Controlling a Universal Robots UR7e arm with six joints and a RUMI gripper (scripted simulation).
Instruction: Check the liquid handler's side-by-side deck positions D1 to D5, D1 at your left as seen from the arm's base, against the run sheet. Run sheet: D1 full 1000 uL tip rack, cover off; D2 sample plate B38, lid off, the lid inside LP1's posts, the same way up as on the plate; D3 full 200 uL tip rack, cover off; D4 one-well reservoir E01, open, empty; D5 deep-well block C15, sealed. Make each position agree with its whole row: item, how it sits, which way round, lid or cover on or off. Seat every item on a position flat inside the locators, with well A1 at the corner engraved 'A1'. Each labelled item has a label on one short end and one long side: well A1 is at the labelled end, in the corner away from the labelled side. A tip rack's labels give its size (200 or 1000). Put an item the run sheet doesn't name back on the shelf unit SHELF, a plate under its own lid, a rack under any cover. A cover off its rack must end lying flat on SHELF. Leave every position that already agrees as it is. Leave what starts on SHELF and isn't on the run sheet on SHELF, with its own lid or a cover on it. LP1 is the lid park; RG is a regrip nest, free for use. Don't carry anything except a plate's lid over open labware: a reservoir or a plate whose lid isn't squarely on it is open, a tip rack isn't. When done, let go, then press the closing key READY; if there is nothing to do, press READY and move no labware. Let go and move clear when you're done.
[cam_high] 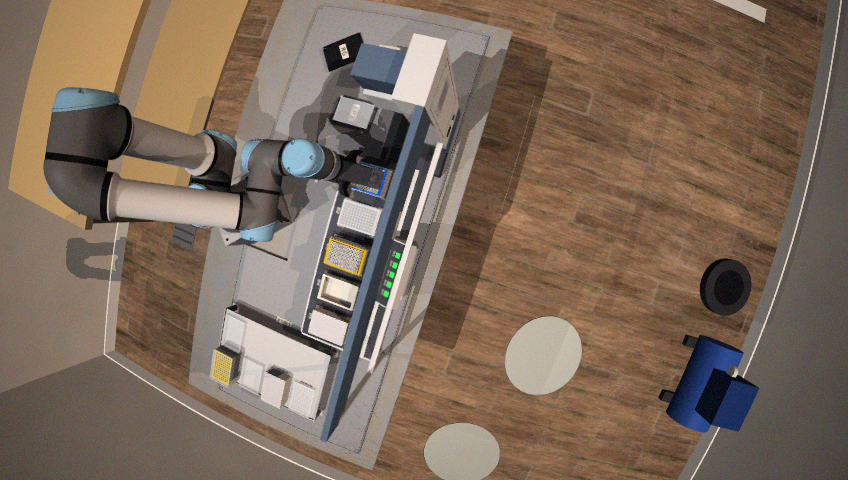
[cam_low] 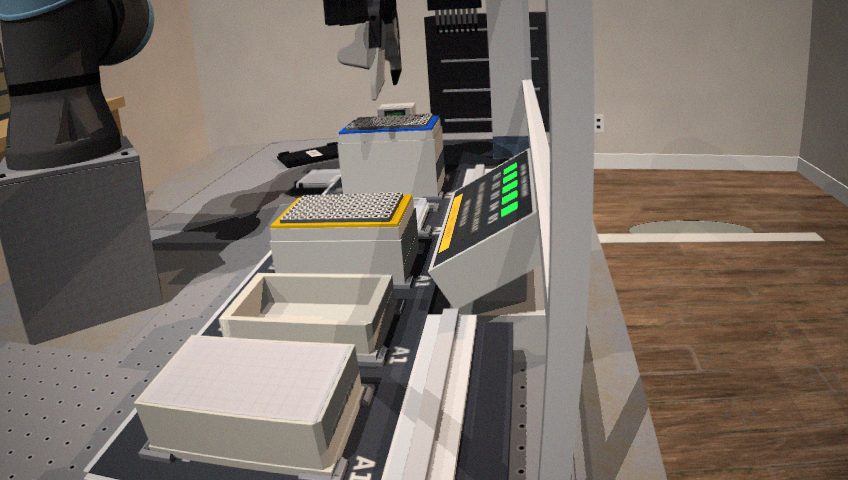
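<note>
Gripper above the blue-rimmed tip rack, spread and holding nothing.

The gripper [cam_low: 380, 56] hangs with its fingers well apart, pointing down over the blue-rimmed tip rack [cam_low: 389, 121] at the far end of the deck row, with air between them. From above, the wrist covers part of that rack [cam_high: 370, 180]. Next along the row sit a white well plate [cam_high: 358, 217], a yellow-rimmed tip rack [cam_low: 343, 209], an open reservoir [cam_low: 309, 306] and a sealed white block [cam_low: 249, 380]. The keypad [cam_low: 490, 205] beside the row shows green lights. A shelf unit [cam_high: 279, 347] at the near end carries another yellow rack [cam_high: 221, 365].
</note>
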